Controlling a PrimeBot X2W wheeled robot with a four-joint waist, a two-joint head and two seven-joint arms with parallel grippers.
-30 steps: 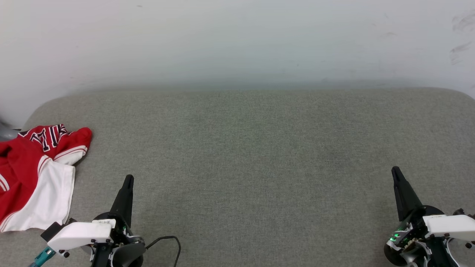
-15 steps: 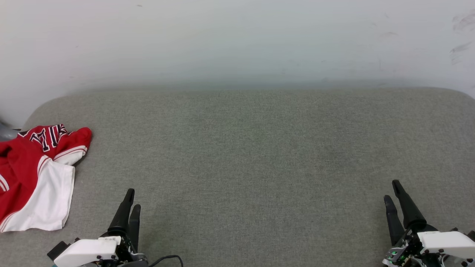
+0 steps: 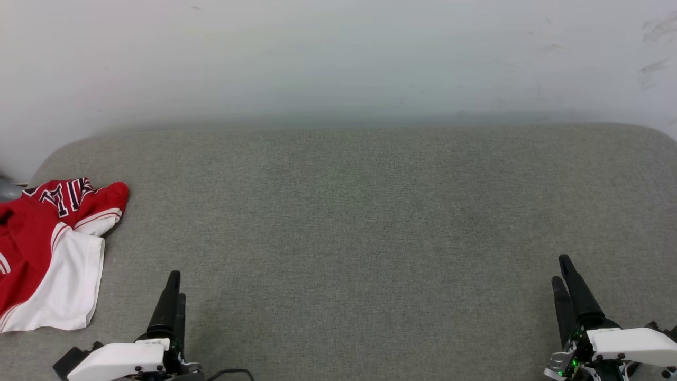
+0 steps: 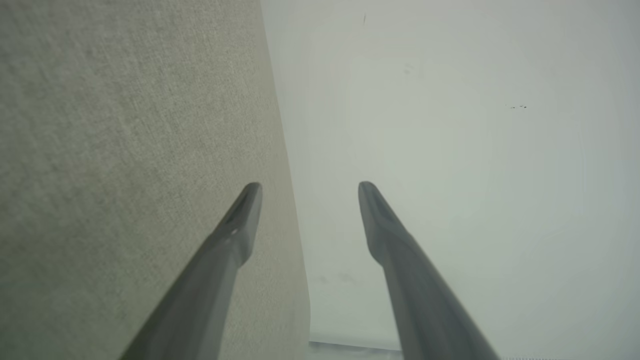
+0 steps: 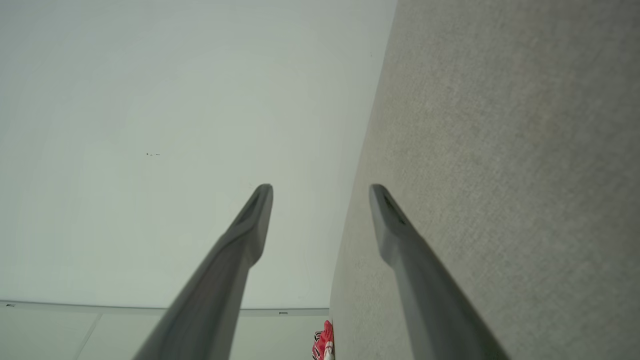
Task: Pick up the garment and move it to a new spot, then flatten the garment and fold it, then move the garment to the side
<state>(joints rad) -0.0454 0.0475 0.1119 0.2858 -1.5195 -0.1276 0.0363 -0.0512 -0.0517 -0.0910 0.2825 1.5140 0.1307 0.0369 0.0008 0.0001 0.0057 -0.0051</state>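
From the head view, the shirt (image 3: 47,248) lay crumpled at the far left end of a grey padded cushion (image 3: 370,222). Its red body was bunched, one white sleeve was spread toward the near edge, and a patch of block lettering was turned up at the back. A pale wall (image 3: 338,58) rose behind the cushion. The left gripper (image 3: 176,288) sat low at the near edge, just to the right of the shirt and apart from it. The right gripper (image 3: 560,270) sat at the opposite near corner, well apart from the shirt. From this angle each pair of fingers overlapped, so the gap between them was hard to judge.

The left wrist view settled that. The left gripper (image 4: 309,186) had its fingers spread wide with nothing between them, against the cushion (image 4: 125,125) and the wall (image 4: 450,150).

The right wrist view gave the same for the right gripper (image 5: 320,187), spread wide and holding nothing. It also caught a small red scrap of the shirt (image 5: 325,345) far off at the cushion's (image 5: 500,150) end.
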